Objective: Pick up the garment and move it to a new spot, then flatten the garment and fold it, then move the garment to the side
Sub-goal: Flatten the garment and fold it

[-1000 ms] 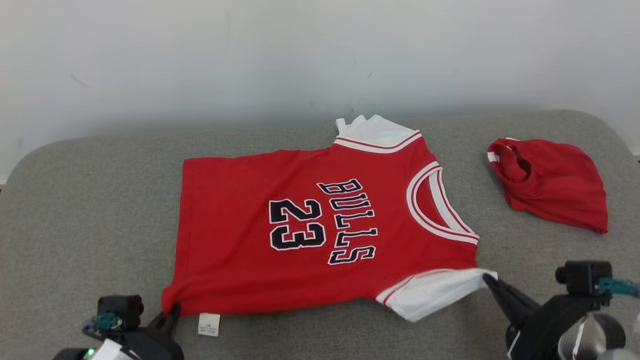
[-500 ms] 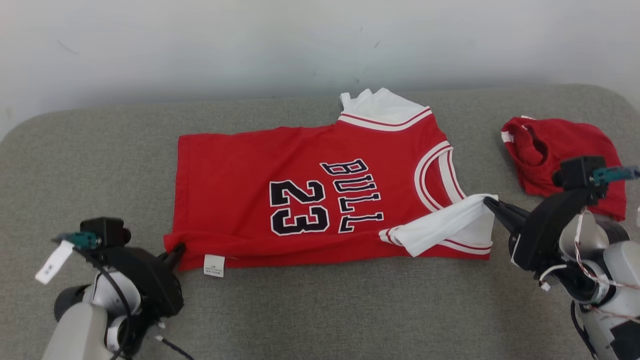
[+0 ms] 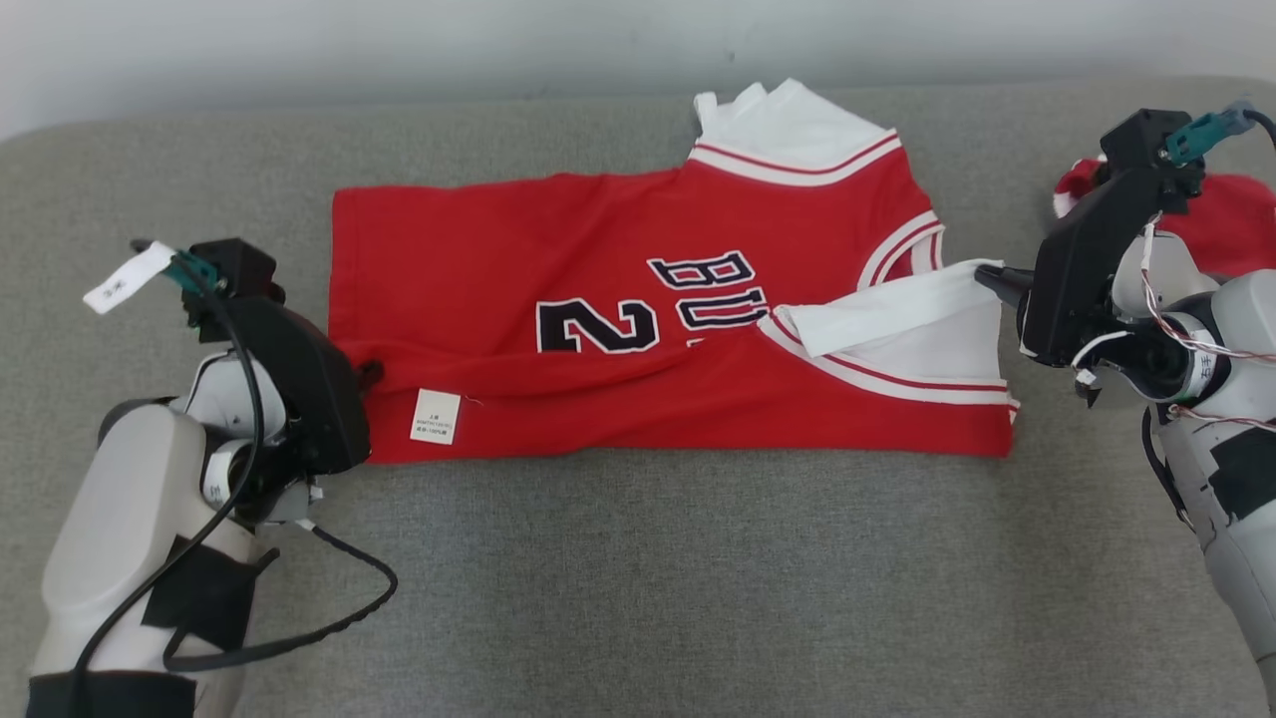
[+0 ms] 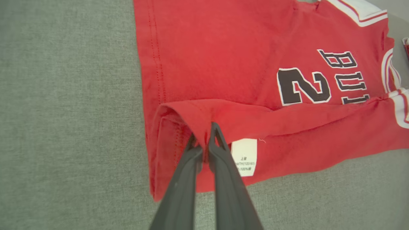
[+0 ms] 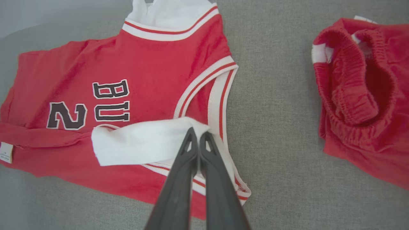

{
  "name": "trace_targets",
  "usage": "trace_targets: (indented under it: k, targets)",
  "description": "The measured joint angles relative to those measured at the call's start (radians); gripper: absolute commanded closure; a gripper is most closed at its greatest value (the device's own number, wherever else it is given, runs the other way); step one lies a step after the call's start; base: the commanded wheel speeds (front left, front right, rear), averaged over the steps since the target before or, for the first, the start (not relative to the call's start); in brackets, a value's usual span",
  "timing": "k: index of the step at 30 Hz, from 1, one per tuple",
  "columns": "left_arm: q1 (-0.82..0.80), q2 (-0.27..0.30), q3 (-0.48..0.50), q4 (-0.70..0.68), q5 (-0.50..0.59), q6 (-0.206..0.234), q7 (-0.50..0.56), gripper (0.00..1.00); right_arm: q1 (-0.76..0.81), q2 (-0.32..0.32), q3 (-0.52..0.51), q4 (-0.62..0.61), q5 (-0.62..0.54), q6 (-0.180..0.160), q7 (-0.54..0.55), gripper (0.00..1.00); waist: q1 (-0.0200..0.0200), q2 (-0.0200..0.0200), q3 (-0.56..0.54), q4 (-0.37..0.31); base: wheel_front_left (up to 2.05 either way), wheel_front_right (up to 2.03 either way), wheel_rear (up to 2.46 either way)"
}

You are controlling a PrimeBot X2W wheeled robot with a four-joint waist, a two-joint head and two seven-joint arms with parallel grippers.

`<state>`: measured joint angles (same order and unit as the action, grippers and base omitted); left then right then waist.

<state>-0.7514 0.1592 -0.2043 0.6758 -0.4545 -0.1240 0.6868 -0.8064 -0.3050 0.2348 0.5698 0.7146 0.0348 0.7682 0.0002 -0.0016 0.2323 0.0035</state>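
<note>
The garment (image 3: 598,239) is a red jersey with white sleeves and black lettering, spread on a grey cushion. Its near long edge is lifted and doubled back over the print. My left gripper (image 3: 367,373) is shut on the red hem corner (image 4: 204,127), beside a white care label (image 4: 244,156). My right gripper (image 3: 989,277) is shut on the white sleeve (image 5: 143,140), holding it up over the neckline side. In both wrist views the dark fingers (image 5: 198,143) pinch cloth between their tips.
A second red garment (image 5: 361,95), bunched with an elastic waistband, lies on the cushion to the right of the jersey, just behind my right arm (image 3: 1196,329). The grey cushion (image 3: 648,578) stretches bare in front. A pale wall runs along the back.
Both grippers have carried the jersey's near edge away from me, folding it over the lettering so that less of the print shows. The head camera has tilted down as well.
</note>
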Motion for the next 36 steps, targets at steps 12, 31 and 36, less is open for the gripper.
trace_targets:
  k: [12, 31, 36]
  targets:
    - [-0.097, -0.005, -0.038, 0.114, 0.022, -0.001, 0.015, 1.0, -0.095, 0.032, 0.03, 0.151, -0.033, 0.002, -0.003, 1.0, 0.0, 0.0, 0.079, 0.017, 0.0, 0.0, 0.0]
    - [-0.135, -0.004, -0.137, 0.187, 0.024, -0.001, -0.174, 0.0, -0.127, 0.033, 0.059, 0.305, -0.066, 0.075, -0.223, 0.0, -0.0003, -0.0002, -0.008, 0.027, 0.0, 0.0, 0.0]
    - [-0.018, 0.047, -0.174, 0.132, 0.05, -0.001, -0.275, 0.0, -0.029, 0.03, 0.088, 0.261, -0.083, 0.085, -0.311, 0.0, -0.0004, -0.0002, -0.052, 0.021, 0.0, 0.0, 0.0]
